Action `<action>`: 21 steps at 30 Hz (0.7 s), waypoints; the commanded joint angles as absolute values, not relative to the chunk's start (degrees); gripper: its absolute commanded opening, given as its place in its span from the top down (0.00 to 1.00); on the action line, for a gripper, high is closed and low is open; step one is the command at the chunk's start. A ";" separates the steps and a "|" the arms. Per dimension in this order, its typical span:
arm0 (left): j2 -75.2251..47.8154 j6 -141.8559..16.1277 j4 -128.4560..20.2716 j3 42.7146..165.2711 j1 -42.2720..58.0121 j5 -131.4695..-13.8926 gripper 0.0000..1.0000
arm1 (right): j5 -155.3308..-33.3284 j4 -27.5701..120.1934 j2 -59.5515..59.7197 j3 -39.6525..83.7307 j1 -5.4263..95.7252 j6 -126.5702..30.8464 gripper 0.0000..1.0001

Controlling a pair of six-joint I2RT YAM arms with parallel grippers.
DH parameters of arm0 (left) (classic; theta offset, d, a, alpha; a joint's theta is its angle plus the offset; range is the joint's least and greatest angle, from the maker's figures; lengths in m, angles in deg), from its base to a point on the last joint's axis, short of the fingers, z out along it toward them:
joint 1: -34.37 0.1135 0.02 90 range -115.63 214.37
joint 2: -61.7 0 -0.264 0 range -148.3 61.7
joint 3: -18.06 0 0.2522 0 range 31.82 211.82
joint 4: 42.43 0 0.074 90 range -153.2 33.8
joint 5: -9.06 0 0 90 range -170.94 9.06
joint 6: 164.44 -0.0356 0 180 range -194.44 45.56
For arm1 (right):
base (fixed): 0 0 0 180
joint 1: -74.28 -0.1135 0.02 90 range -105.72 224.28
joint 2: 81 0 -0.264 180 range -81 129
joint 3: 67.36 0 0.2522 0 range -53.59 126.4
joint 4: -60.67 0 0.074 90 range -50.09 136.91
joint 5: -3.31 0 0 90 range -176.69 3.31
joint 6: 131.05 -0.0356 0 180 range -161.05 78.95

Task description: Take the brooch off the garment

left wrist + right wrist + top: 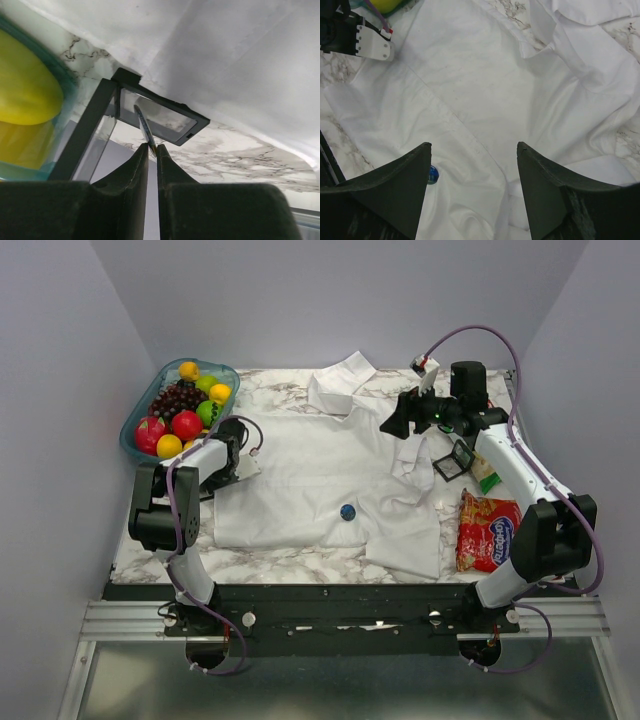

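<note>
Left end effector [152, 148] nearly closed on thin strip [141, 121]; right end effector [474, 146] open, empty

One white shirt [300, 465] is lying spread out, and one dark-blue brooch [347, 511] is sitting on it. Two black square frames are showing, one [197, 125] at the left and one [455, 462] at the right. One bowl [127, 430] is holding fruit: two red pieces [186, 424], one bunch of dark grapes [178, 398], at least three yellow or orange pieces, and two green ones. One red snack packet [487, 530] is lying nearby. Two grippers are showing — the left gripper [152, 150] and the right gripper [474, 147].
</note>
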State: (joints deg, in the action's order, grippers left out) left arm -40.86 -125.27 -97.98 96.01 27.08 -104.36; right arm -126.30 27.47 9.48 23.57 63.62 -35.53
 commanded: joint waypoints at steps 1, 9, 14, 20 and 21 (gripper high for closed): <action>-40.51 -122.70 -98.82 95.28 26.55 -104.50 0.75 | -125.71 27.31 9.53 23.22 63.82 -34.89 0.23; -39.81 -118.93 -104.43 98.17 26.37 -101.26 0.62 | -125.80 27.31 9.53 23.05 63.82 -34.81 0.23; -39.55 -115.49 -109.71 100.81 26.20 -98.70 0.58 | -125.71 27.31 9.09 22.43 63.82 -34.81 0.23; -36.31 -114.52 -122.60 108.98 23.48 -75.94 0.57 | -125.80 27.13 8.65 21.99 63.82 -34.02 0.23; -35.95 -115.65 -124.38 111.08 22.17 -70.36 0.56 | -125.97 27.13 8.65 21.82 63.82 -33.49 0.23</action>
State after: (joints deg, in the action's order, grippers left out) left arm -40.49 -115.70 -112.73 104.92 25.33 -93.52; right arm -126.30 27.40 9.48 22.72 63.62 -35.31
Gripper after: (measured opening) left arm 0.428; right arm 0.766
